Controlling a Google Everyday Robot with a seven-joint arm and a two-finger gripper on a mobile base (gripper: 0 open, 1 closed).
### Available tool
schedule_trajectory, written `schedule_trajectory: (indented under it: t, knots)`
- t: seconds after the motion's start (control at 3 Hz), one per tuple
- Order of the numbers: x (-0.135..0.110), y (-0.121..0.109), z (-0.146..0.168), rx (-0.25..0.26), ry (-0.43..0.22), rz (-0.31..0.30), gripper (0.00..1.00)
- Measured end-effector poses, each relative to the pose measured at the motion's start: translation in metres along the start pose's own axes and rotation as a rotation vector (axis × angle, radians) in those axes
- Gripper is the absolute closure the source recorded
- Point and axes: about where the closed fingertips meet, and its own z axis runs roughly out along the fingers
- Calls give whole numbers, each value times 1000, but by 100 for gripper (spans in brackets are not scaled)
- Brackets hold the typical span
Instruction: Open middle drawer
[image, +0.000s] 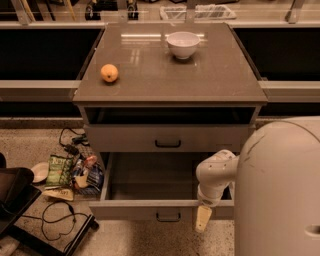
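Speckled floor (150, 240) before a dark shelving wall; grey desk (200, 80) with drawers standing on it, centre of view.

Item 1: middle drawer (150, 182); pulled well out toward the camera, below the top drawer; plain grey inside showing; small black handle (168, 217) centred on its front.

Item 2: end effector (202, 219); pale, pointing straight down, in front of the middle drawer's front edge, just right of the handle; whether it is open or closed cannot be told; contact with the drawer front cannot be told either.

Item 3: arm (216, 175); white, rounded joint bent over the drawer's right front corner, reaching out from the large white robot body (280, 190) at lower right.

Item 4: top drawer (125, 138); front with black handle (167, 144), a dark gap between it and the desk top.

Item 5: desk top; orange (109, 73) near the left edge; white bowl (182, 44) upright toward the back, well apart from the orange; contents of the bowl not visible.

Item 6: floor, left of the desk; snack packets (60, 170) in a loose heap; black cable (57, 220) looped beside a black case (15, 192).
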Motion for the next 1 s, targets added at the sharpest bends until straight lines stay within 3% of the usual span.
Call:
schedule_trajectory:
  t: [0.33, 0.67, 1.0]
  knots:
    - [9, 13, 1, -8, -38, 28, 13]
    - [40, 64, 4, -53, -83, 83, 36]
    - [43, 74, 4, -63, -93, 100, 59]
